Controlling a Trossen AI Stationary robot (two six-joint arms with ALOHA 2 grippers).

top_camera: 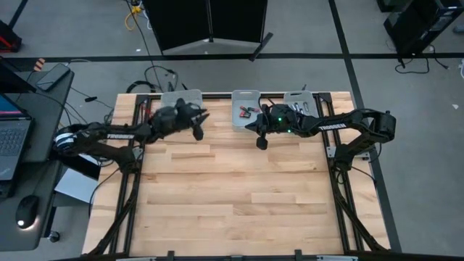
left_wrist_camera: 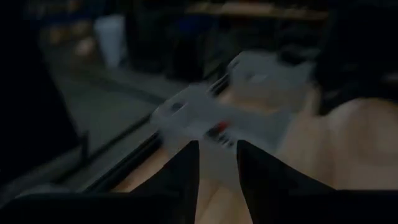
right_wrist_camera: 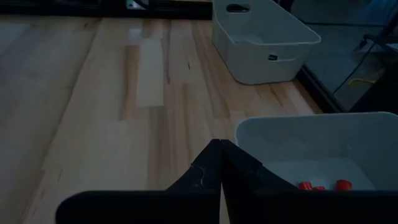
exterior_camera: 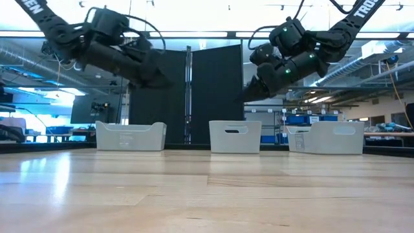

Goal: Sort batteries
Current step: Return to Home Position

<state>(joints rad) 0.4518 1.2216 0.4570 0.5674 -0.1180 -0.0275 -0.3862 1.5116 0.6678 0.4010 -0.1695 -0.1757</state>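
Both arms hang raised over the table's far side. The left gripper (top_camera: 199,133) is near the left bin (top_camera: 181,96), fingers slightly parted and empty; the right gripper (right_wrist_camera: 219,149) is pinched closed on nothing just before the middle bin (right_wrist_camera: 298,134). Red-ended batteries (right_wrist_camera: 320,185) lie in that middle bin, and the lettering on each arm seems to read "TROSSEN".

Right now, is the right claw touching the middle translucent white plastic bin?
Apart. The low view shows the right claw hanging in the air, with open background between its tip and the rim of the middle translucent white plastic bin.
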